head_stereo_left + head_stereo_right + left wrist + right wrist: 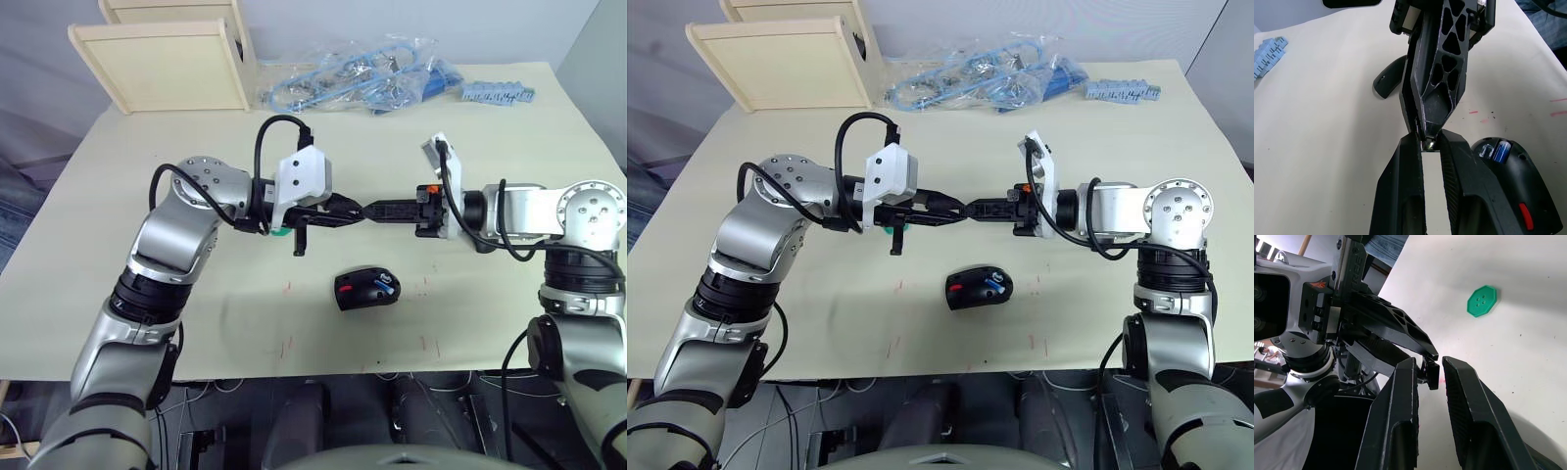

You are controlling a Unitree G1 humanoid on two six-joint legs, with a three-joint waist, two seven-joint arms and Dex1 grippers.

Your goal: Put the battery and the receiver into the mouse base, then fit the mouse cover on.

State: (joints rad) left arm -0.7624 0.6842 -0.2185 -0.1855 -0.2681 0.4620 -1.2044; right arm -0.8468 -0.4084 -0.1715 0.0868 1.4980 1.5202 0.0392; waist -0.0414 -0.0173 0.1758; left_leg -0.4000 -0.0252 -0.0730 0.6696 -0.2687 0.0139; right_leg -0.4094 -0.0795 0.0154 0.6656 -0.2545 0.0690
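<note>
My two grippers meet tip to tip in the air over the middle of the table. The receiver (1428, 145), a tiny stub with a metal end, sits between both pairs of fingertips. My left gripper (358, 211) is shut on it, and my right gripper (373, 210) is still part open around it from the other side. Below them the black mouse base (367, 290) lies open on the table, showing red parts and the blue-and-white battery (388, 287) in its hollow. The glossy black mouse cover (1390, 78) lies on the table beyond the grippers, partly hidden by the right fingers.
A green round disc (1482, 301) lies on the table under my left arm. Light wooden trays (162, 64) stand at the back left. Clear bags of blue parts (358, 76) and a blue strip (498, 94) lie along the back edge.
</note>
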